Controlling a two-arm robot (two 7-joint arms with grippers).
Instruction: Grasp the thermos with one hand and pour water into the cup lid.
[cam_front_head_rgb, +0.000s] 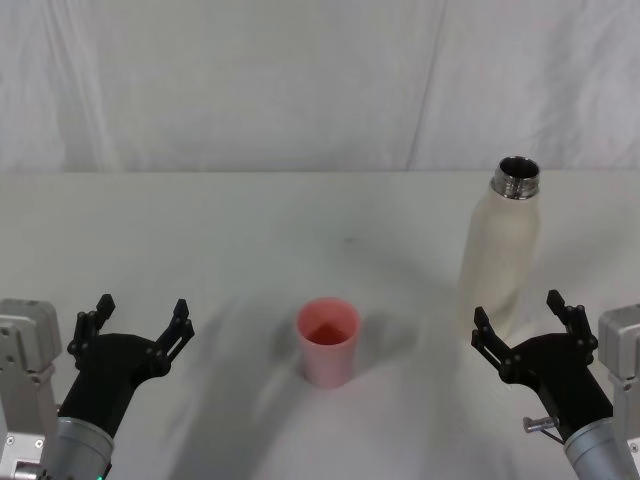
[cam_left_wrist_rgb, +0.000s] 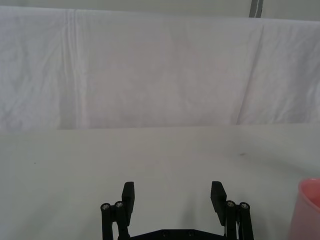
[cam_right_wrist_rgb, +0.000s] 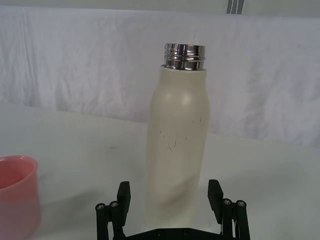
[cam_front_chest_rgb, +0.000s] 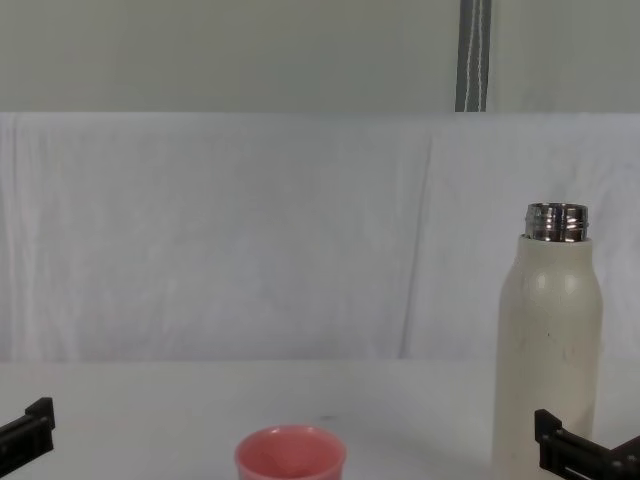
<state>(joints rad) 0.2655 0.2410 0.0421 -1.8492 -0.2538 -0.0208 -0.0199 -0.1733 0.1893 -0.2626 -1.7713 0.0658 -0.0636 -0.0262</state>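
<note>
Head view: the thermos (cam_front_head_rgb: 502, 252) is standing upright on the surface (cam_front_head_rgb: 240, 240), right of the cup lid (cam_front_head_rgb: 327, 342); the right gripper (cam_front_head_rgb: 525, 322), spread, is sitting just before it, the left gripper (cam_front_head_rgb: 140, 322) spread and idling. Right wrist view: the body is lining up between the jaws, so advancing straight and clamping mid-body looks wisest.

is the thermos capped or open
Open: the thermos stands upright with its bare steel threaded neck showing and no cap on it.

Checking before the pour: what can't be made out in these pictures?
- Water level in the thermos: opaque walls, dark neck, head view.
- Thermos base: cut off by the bottom edge, chest view.
- Cup lid bottom: cut off in the chest view.
- Right gripper contact with the thermos: unclear; fingers open.
- Left gripper: open, idle.
</note>
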